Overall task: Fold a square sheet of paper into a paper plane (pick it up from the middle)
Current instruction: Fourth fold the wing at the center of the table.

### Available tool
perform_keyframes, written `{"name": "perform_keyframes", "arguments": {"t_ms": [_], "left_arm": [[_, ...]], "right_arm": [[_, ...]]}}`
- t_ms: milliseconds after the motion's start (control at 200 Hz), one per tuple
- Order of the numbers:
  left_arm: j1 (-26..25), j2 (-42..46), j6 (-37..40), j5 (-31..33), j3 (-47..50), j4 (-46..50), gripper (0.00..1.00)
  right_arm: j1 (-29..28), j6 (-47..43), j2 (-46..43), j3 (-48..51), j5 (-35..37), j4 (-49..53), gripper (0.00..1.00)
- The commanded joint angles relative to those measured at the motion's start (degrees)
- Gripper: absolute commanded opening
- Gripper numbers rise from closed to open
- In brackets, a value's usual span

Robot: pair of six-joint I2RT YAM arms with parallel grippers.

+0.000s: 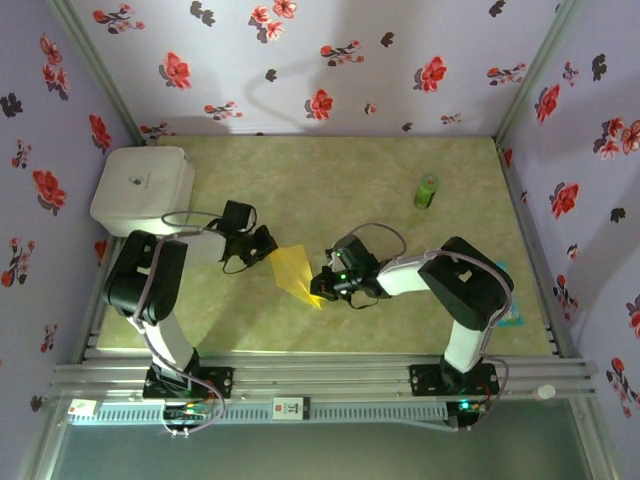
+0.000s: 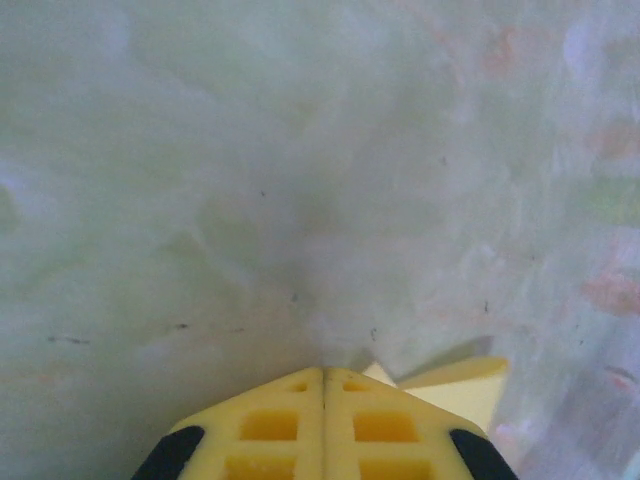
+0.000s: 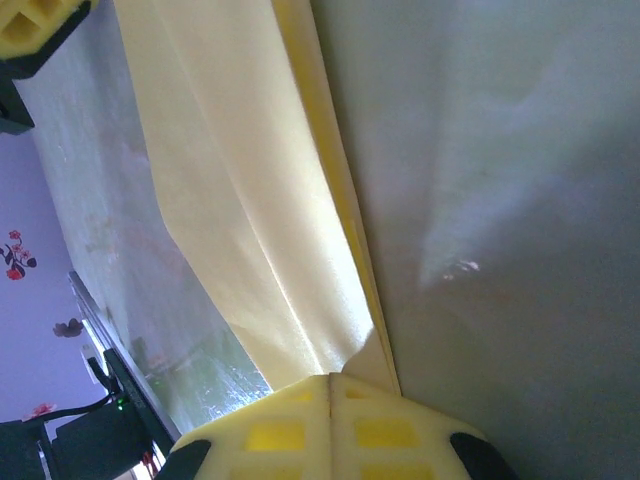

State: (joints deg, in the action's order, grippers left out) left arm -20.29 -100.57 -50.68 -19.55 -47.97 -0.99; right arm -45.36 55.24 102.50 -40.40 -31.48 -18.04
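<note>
**A:** Where is the sheet of paper (image 1: 292, 270)?

**B:** Near the middle of the table (image 1: 400, 320), folded into a yellow wedge between the two claws. The left claw (image 1: 266, 245) is fully closed on its far left corner. The right claw (image 1: 322, 287) is also closed, pinching the near right tip.

**A:** Does it lie flat?

**B:** I cannot tell; a crease runs along its length.

**A:** And the surroundings?

**B:** The table has a pale green, marbled top. A white box (image 1: 145, 190) sits at the far left and a small green bottle (image 1: 427, 190) at the far right, both well apart from the paper. Lilac walls (image 1: 300, 60) with red flowers enclose three sides.
</note>
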Motion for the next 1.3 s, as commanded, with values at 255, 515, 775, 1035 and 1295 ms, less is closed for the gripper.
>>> {"name": "perform_keyframes", "arguments": {"t_ms": [255, 515, 775, 1035, 1295], "left_arm": [[1.3, 4.9, 4.4, 3.5, -3.4, 7.5, 0.03], [-1.0, 12.2, 3.5, 1.5, -2.1, 7.5, 0.06], [-6.8, 8.5, 2.2, -6.5, 1.3, -1.5, 0.06], [-7.5, 2.0, 2.3, -4.4, 2.9, -2.9, 0.04], [-6.5, 0.4, 3.6, -1.8, 6.2, -3.9, 0.04]], "right_arm": [[-0.3, -2.4, 2.9, 1.7, 0.5, 9.0, 0.0], [-0.2, -3.2, 2.8, 0.7, 0.7, 10.6, 0.0], [-0.1, -3.2, 2.9, 0.2, 0.8, 10.9, 0.0], [0.0, -3.8, 2.1, -0.1, 0.8, 12.1, 0.0], [0.0, -4.0, 0.1, -1.2, 0.0, 12.9, 0.0]]}}
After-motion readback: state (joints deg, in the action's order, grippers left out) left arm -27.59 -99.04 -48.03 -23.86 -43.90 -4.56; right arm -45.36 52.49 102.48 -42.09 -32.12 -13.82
